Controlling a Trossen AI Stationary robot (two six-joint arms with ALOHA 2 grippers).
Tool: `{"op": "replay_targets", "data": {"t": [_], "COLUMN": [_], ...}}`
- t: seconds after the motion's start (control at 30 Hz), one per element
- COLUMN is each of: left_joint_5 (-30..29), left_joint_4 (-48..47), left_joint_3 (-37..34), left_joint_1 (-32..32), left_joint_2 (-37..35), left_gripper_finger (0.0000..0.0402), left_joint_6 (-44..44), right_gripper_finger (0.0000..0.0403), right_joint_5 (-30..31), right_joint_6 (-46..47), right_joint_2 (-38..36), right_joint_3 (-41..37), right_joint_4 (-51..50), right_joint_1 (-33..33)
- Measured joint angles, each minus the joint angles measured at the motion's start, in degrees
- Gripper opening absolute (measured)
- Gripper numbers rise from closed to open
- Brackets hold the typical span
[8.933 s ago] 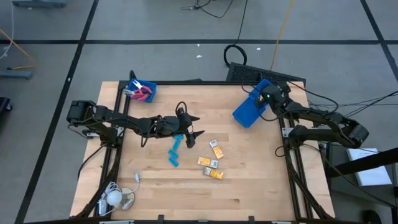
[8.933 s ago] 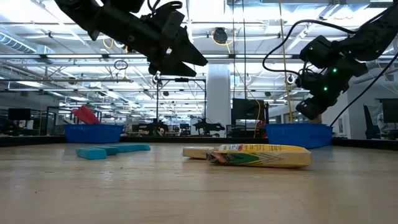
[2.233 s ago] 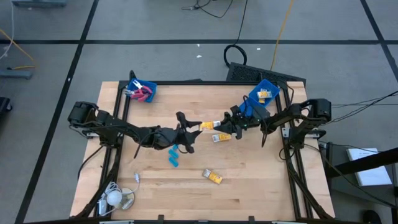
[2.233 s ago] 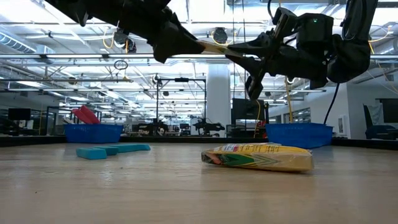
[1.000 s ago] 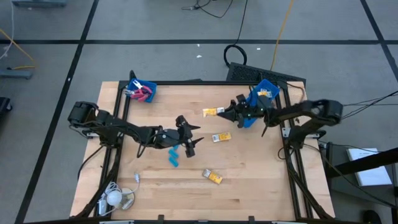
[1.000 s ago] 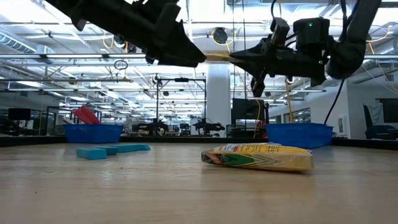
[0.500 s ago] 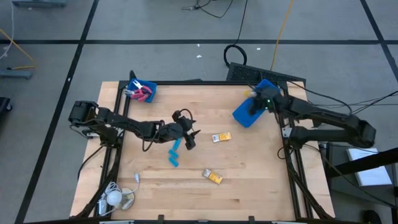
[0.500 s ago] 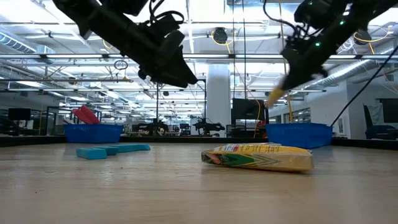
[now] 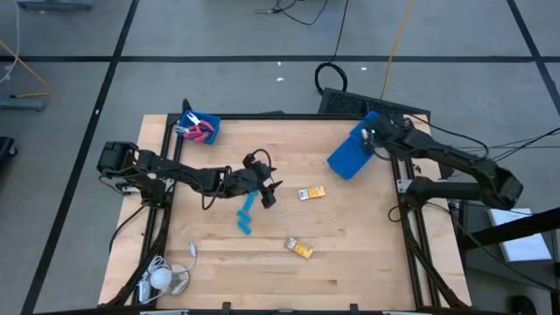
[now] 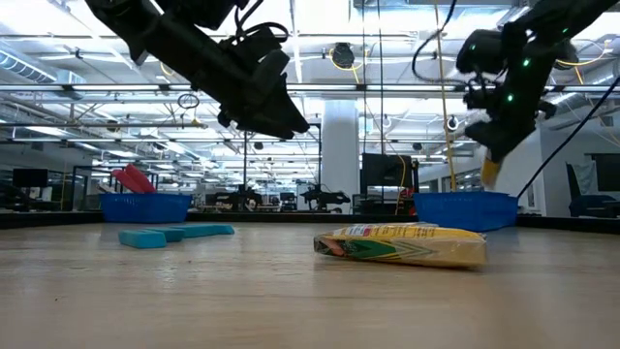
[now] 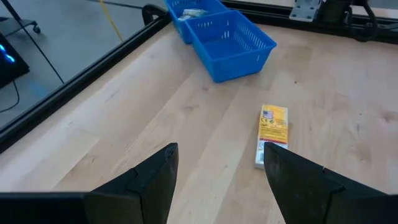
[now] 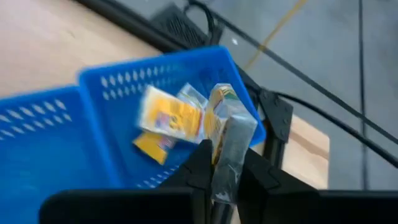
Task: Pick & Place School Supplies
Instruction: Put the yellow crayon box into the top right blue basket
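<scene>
My right gripper (image 9: pixel 368 138) is over the blue bin (image 9: pixel 347 158) at the table's far right corner, shut on a yellow-orange packet (image 12: pixel 224 109). Other packets (image 12: pixel 169 121) lie inside that bin. My left gripper (image 9: pixel 268 188) hovers open above the middle of the table, close to the light-blue pieces (image 9: pixel 246 213) lying flat. Two more yellow packets rest flat on the wood, one (image 9: pixel 311 192) just right of the left gripper, also seen in the left wrist view (image 11: pixel 273 135), and one (image 9: pixel 299 248) nearer. Red-handled tools (image 9: pixel 198 131) sit in the far left bin. My right gripper pinches the yellow-orange packet between its two fingers (image 12: pixel 201 157), coming from above and pointing down. The packet's free end (image 10: pixel 489 174) sticks out below the fingertips. It is lifted clear and hangs above the blue bin's rim (image 10: pixel 463 198).
A second blue bin (image 9: pixel 202 129) stands at the far left corner. A white round object with a cord (image 9: pixel 161 279) lies at the near left corner. Black frame rails run along the table's left and right sides. Bare wood lies near the table's front edge.
My right gripper has carried the yellow packet from above the middle of the table toward the far right corner, and has tipped from nearly level to pointing down over the blue bin. It has stayed shut on the packet.
</scene>
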Motion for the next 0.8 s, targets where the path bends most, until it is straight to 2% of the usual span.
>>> {"op": "replay_targets", "data": {"t": [0.33,0.63,0.8], "left_joint_5": [0.04,0.04,0.02], "left_joint_4": [1.12,3.23,3.23], "left_joint_3": [-0.02,-0.02,-0.02], "left_joint_1": [-0.02,0.0,-0.02], "left_joint_2": [0.0,0.0,0.0], "left_gripper_finger": [0.0239,0.0239,0.0239], "left_joint_6": [-0.02,-0.05,-0.05], "right_gripper_finger": [0.0036,0.0049,0.0041], "right_joint_5": [-0.1,-0.03,0.03], "right_joint_6": [-4.13,-10.69,-12.72], "right_joint_2": [9.0,9.49,9.49], "right_joint_3": [-0.02,-0.04,-0.04], "right_joint_4": [3.52,9.49,10.39], "right_joint_1": [-4.3,-4.79,-7.05]}}
